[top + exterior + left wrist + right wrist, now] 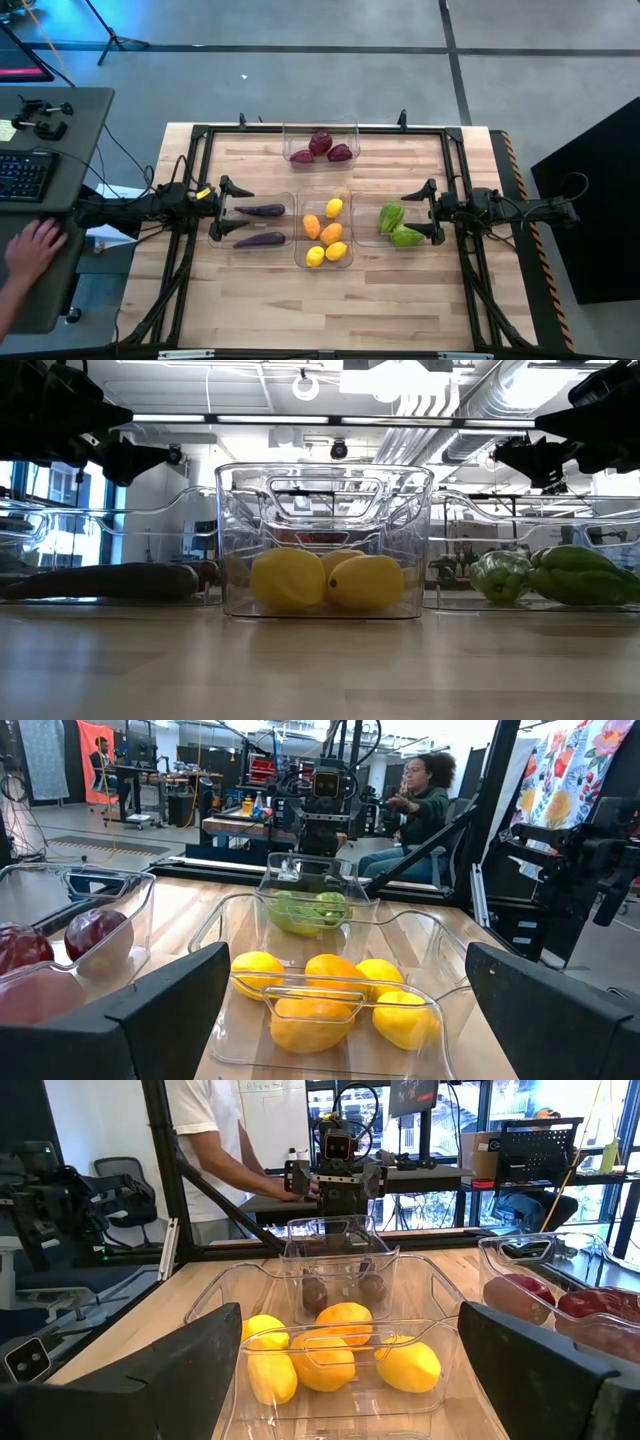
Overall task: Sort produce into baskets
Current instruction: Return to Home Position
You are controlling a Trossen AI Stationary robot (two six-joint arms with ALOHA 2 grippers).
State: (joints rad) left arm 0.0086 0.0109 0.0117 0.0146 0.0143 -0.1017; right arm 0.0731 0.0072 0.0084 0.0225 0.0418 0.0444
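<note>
Four clear baskets stand on the wooden table. The far one point(320, 142) holds three dark red round pieces point(320, 148). The middle one point(325, 228) holds yellow lemons and orange pieces point(312, 1002). The left one point(252, 222) holds two purple eggplants point(259, 225). The right one point(392, 225) holds two green ridged pieces point(399, 226). My left gripper point(236, 210) stands open above the eggplant basket. My right gripper point(424, 212) stands open above the green pieces. Both point level toward the middle and hold nothing.
A black frame point(320, 130) runs round the table's edges. A desk with a keyboard point(25, 175) stands left of the table, and a person's hand point(35, 245) rests there. Another person point(420, 800) sits beyond the table's right side. Bare wood lies along the near edge point(320, 310).
</note>
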